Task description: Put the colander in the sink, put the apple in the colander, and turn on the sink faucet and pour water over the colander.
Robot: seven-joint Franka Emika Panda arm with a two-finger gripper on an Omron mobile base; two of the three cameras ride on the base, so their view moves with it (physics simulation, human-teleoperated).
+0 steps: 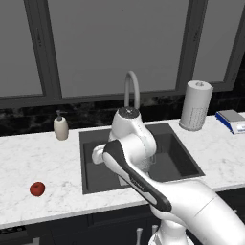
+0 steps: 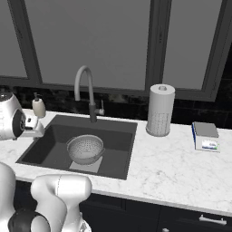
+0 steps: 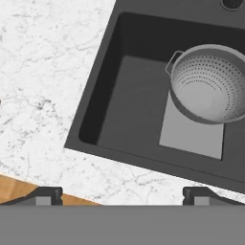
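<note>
The silvery perforated colander (image 2: 84, 148) stands upright inside the dark sink (image 2: 120, 152), on the pale square at its bottom. In the hand view the colander (image 3: 210, 83) lies at the upper right of the sink (image 3: 129, 95), and it holds nothing. The red apple (image 1: 37, 189) rests on the marble counter, left of the sink (image 1: 91, 165). The grey gooseneck faucet (image 1: 131, 88) rises behind the basin, also seen as the faucet (image 2: 86, 88). My gripper (image 3: 122, 196) is open and empty, hovering over the sink's front left corner, apart from the colander.
A beige soap dispenser (image 1: 61, 127) stands at the back left of the sink. A paper towel roll (image 2: 160, 110) and a small blue-and-white box (image 2: 206, 136) sit on the counter to the right. The arm (image 1: 134, 158) hides part of the basin in the left base view.
</note>
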